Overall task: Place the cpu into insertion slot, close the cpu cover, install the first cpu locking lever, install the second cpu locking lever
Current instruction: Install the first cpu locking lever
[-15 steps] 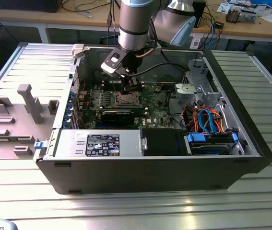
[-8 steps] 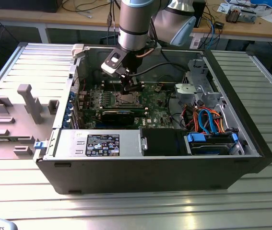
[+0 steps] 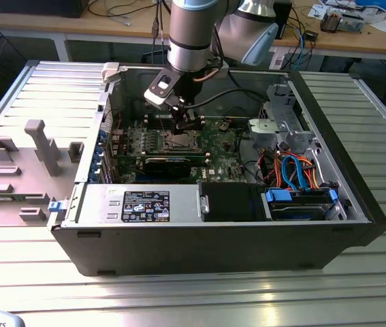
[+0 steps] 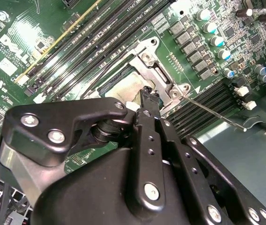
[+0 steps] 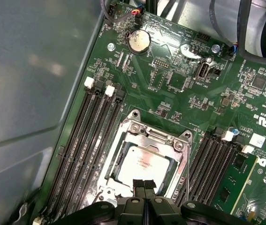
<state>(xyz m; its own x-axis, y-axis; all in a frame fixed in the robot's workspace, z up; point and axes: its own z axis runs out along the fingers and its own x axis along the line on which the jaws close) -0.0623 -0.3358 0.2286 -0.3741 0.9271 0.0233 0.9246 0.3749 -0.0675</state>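
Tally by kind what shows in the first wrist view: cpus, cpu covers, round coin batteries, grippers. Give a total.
cpu: 1
cpu cover: 1
coin battery: 1
gripper: 1
Total: 4

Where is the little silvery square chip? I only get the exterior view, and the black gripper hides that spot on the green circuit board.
Observer: In the first wrist view, the silvery-tan flat square cpu lies in the small square insertion slot.
Operator: Is the lid down?
Observer: It looks down. The thin silvery metal cpu cover frames the cpu on all sides.
Operator: What's the gripper doing?
Observer: The gripper is shut, with its two black tips pressed together at the cover's edge.
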